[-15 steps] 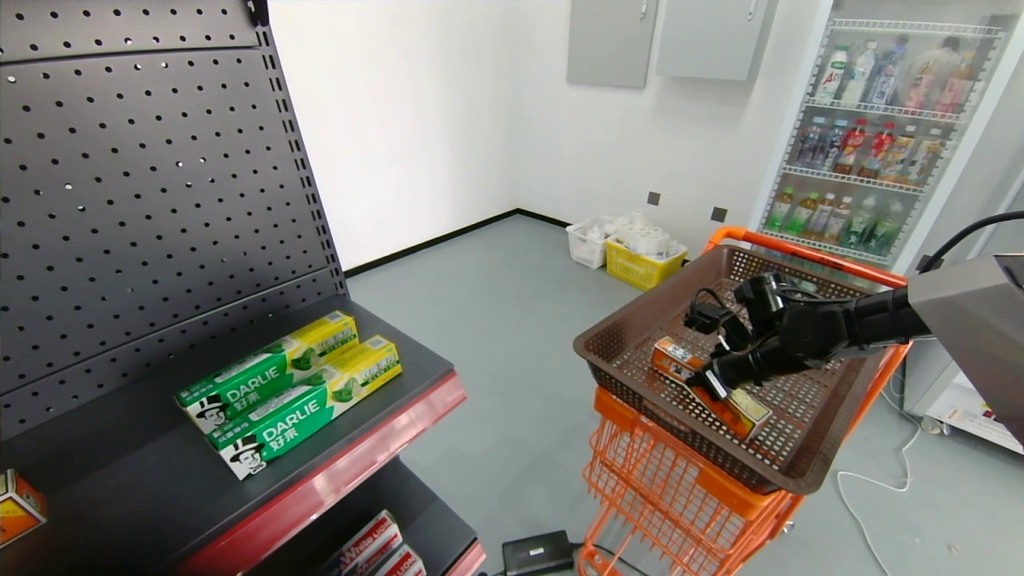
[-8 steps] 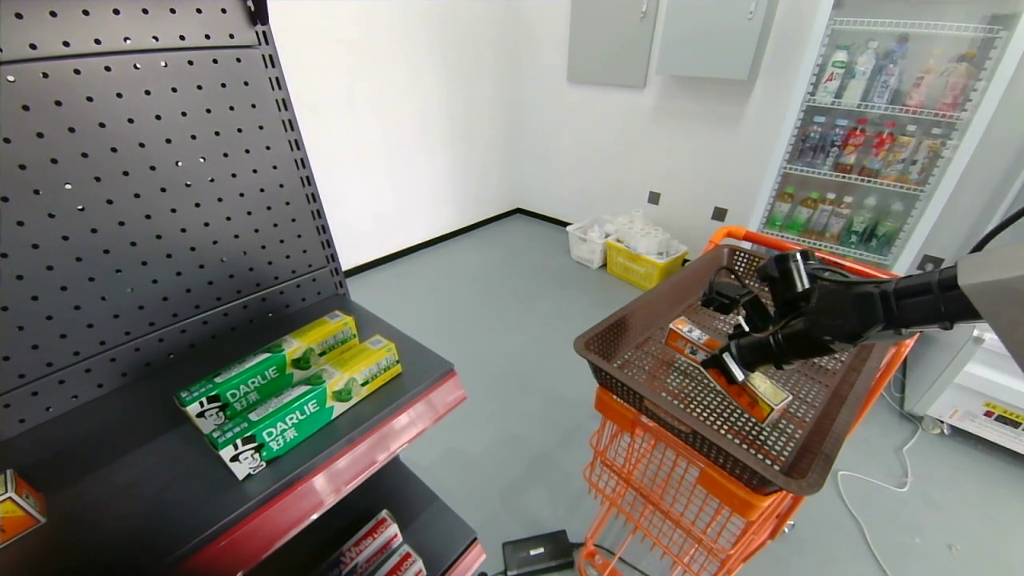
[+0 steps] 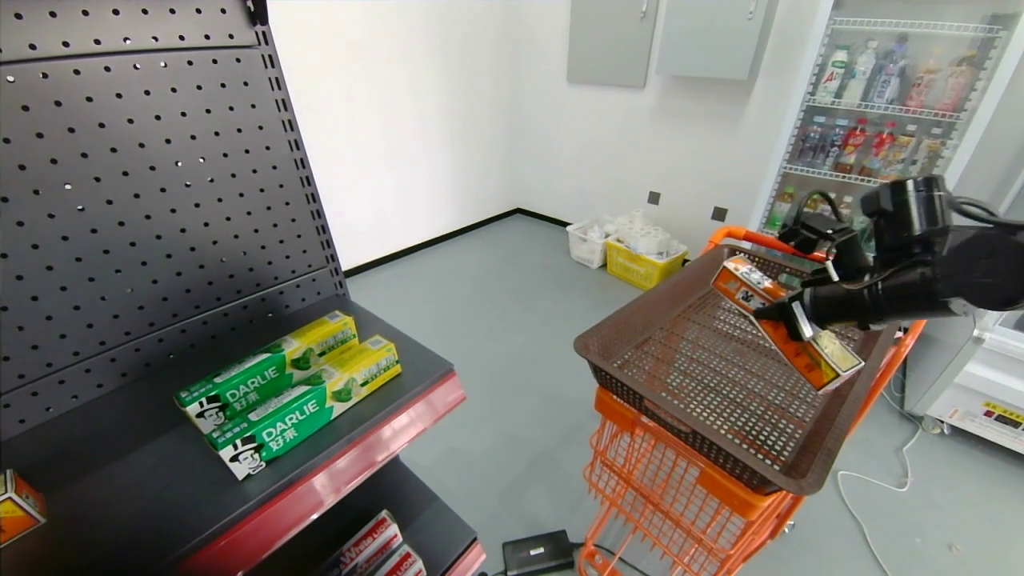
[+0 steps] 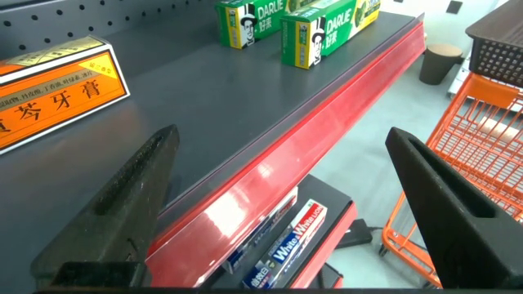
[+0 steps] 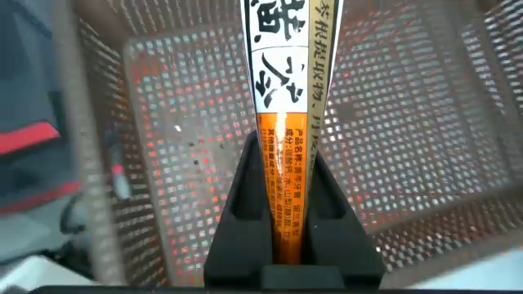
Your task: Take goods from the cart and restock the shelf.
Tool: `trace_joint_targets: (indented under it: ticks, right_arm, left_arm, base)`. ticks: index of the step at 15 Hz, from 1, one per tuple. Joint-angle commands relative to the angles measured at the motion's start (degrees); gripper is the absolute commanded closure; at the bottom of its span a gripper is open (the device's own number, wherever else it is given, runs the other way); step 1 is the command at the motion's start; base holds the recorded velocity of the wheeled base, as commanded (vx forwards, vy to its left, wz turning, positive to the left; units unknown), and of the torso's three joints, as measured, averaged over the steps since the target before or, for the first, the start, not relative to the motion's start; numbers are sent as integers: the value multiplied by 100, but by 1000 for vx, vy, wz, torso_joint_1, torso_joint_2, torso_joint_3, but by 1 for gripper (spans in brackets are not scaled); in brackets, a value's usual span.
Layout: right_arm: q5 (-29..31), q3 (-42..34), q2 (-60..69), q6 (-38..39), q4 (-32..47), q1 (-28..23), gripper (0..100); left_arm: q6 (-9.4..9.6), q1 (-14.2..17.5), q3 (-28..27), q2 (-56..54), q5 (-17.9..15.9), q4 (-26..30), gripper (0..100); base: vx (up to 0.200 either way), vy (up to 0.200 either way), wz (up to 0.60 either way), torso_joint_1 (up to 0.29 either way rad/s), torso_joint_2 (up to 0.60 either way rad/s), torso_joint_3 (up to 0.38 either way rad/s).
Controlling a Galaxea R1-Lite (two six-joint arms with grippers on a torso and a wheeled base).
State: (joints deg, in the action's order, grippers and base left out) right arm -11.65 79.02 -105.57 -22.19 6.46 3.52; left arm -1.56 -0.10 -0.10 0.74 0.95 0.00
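Two green toothpaste boxes [image 3: 268, 370] [image 3: 308, 406], two orange boxes [image 3: 788, 332] [image 3: 16, 508], one brown basket [image 3: 608, 352], one cart [image 3: 672, 496].

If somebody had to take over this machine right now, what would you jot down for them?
Right gripper: jaws shut on an orange box, held over the brown basket on the cart.
Left gripper: jaws open, holding nothing, in front of the shelf.
Done: two green boxes and a second orange box lie on the shelf.
To do: carry the held box across and set it on the shelf.
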Motion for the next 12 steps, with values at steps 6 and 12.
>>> trace_joint_targets:
  ticks: [6,12]
  right_arm:
    - [32,-2971,4589,1841,-558,289,100]
    - [533,-4835,6857,1885,-1253,210,100]
  left_arm:
    - [-11,1,1,5,2,0,0]
    - [-2,1,1,5,2,0,0]
  base:
    - [0,0,0,0,0,0]
    - [0,0,0,0,0,0]
